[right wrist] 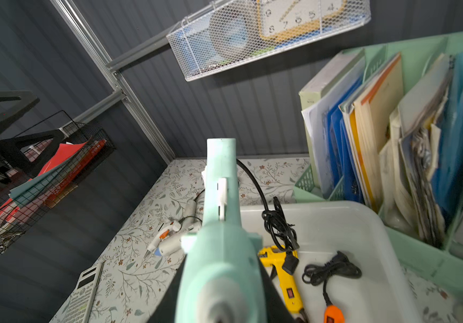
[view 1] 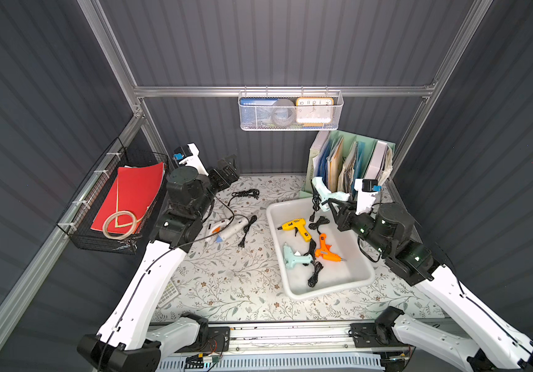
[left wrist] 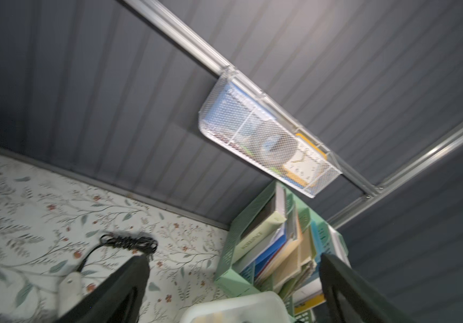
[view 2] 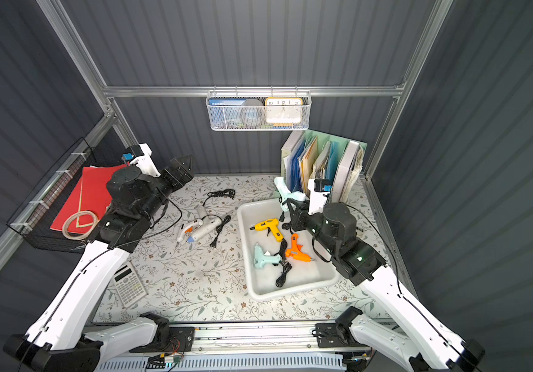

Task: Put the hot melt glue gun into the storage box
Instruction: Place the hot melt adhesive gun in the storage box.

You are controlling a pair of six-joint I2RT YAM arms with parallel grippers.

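Right gripper (view 1: 332,202) clamps mint-green plastic hot melt glue gun (view 1: 322,194) mid-body, white translucent storage box (view 1: 339,273) beneath. Judged light, rigid, smooth; hold suits; black cord (right wrist: 255,181) may snag. Left gripper (view 1: 233,167) agape, empty.

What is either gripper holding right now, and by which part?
The right gripper holds the mint glue gun by its barrel; the left gripper is open, empty.

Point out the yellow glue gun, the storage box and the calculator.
yellow glue gun (view 1: 294,224): in a top view, barrel.
storage box (view 1: 339,273): in a top view, bare floor.
calculator (view 2: 129,283): in a top view, keypad.
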